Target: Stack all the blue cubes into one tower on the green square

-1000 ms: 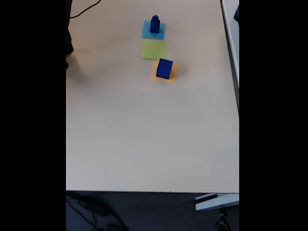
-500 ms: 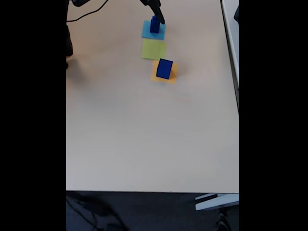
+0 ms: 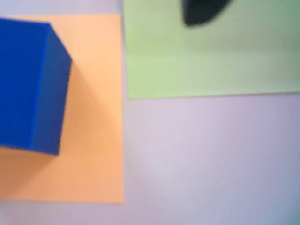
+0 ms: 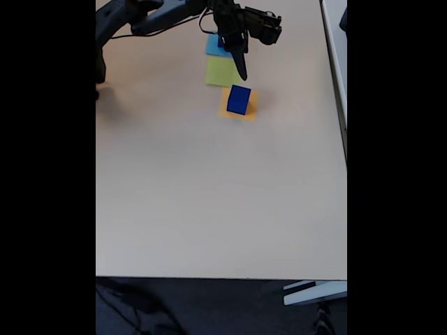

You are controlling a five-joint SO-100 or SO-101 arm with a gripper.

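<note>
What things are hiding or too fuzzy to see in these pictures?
- The cubes on the light-blue square: fixed view, the arm covers them.
- The end effector: open or shut is unclear; too small in the fixed view, one blurred dark tip in the wrist view.
- The big blue cube: wrist view, cut off by the left edge.

Orange square (image 3: 93,140) and light-blue square (image 4: 212,47) lie on table (image 4: 209,195).

In the wrist view we find the large dark blue solid cube (image 3: 28,84) cut by the left edge, everything blurred; the black two-finger gripper's (image 4: 242,73) jaw gap stays unreadable.
</note>
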